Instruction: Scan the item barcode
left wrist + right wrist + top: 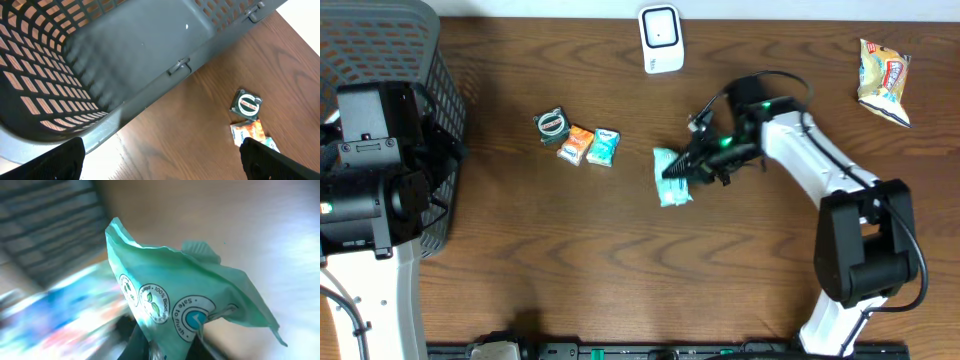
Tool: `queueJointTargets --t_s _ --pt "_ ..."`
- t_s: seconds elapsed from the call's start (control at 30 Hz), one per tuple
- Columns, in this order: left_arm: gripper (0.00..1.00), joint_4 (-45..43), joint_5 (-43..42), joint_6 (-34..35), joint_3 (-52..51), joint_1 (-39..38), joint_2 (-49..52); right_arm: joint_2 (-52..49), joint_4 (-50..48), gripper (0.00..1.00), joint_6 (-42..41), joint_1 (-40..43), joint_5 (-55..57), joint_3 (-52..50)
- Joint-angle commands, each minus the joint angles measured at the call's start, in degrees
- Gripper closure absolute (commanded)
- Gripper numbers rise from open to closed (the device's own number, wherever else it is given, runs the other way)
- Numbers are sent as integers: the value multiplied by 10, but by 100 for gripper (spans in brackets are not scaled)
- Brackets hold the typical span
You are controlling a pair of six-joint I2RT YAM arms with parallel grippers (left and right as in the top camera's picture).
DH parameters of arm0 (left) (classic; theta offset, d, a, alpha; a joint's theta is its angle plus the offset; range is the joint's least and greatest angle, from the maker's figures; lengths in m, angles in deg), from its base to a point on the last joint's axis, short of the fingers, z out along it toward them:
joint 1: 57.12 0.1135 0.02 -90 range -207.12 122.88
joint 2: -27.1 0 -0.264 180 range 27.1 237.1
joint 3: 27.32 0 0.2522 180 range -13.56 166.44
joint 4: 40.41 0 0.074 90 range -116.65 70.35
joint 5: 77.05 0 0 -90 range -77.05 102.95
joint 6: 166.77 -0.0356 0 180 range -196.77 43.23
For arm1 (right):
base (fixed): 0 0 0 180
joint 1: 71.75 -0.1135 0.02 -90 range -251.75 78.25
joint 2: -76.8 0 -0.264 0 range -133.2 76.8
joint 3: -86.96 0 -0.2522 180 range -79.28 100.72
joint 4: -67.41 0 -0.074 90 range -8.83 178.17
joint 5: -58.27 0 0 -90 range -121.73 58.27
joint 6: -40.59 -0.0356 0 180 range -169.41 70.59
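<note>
Teal packet, crinkled; round white badges printed below.

item: teal pouch | crumpled, tilted | grip: right pincer at bottom

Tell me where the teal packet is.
Overhead view: the teal packet sits near the centre, pinched in the right gripper, just right of the blue sachet and below the white scanner.

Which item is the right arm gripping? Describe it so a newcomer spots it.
From the white scanner at the far edge of the table, come down to the right gripper. It is shut on a pale teal packet with round "Safe to flush" badges, bigger than the three small items to its left and the only one held.
</note>
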Motion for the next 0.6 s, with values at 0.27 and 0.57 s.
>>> queueJointTargets --t_s 0.27,0.57 --pt "2 2 6 9 -3 3 0 15 52 99 -38 22 -295 7" --pt "2 2 6 9 -3 3 0 15 120 99 30 19 -295 7"
